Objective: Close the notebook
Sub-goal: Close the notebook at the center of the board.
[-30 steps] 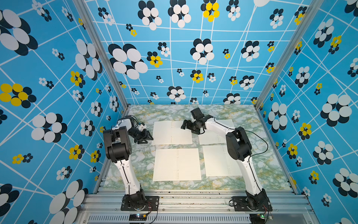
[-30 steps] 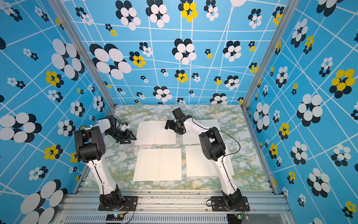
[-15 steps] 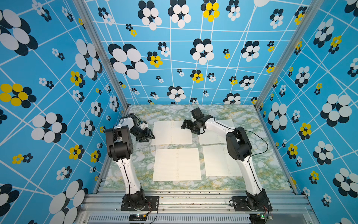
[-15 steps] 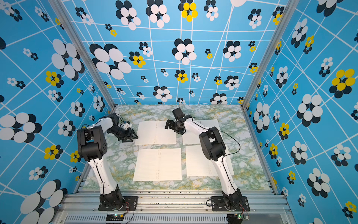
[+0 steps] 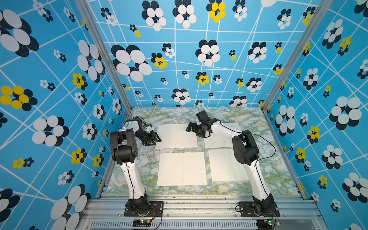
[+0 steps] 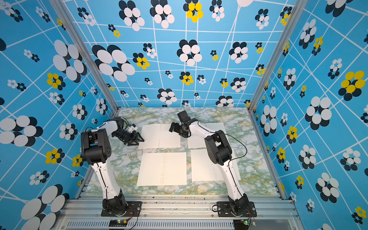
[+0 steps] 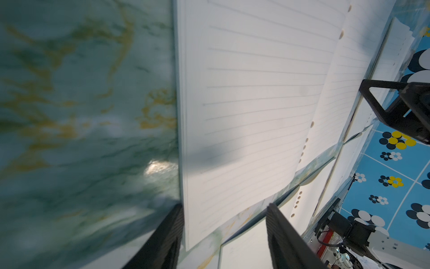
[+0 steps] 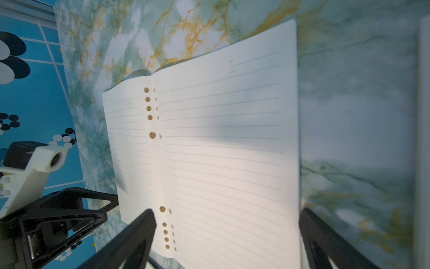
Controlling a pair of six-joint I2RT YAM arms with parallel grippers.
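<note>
An open notebook [image 5: 176, 136] [image 6: 160, 136] lies flat at the far left of the marble table, lined cream pages up, punched holes down its fold. My left gripper [image 5: 157, 139] [image 7: 223, 205] is low at its left edge near the front corner. It is open, and the corner of the page [image 7: 251, 104] lies between its fingers. My right gripper [image 5: 189, 128] [image 8: 226, 210] hovers over the notebook's right page [image 8: 221, 151], also open, with the fingers straddling the page from fold to outer edge. Nothing is held.
Three more open notebooks lie on the table: near left [image 5: 182, 169], far right [image 5: 221, 139] partly under my right arm, and near right [image 5: 225, 165]. Blue flowered walls [image 5: 59, 99] enclose three sides. A metal rail [image 5: 199, 203] runs along the front.
My left gripper has moved slightly right, at the notebook's left edge. The right gripper has hardly moved.
</note>
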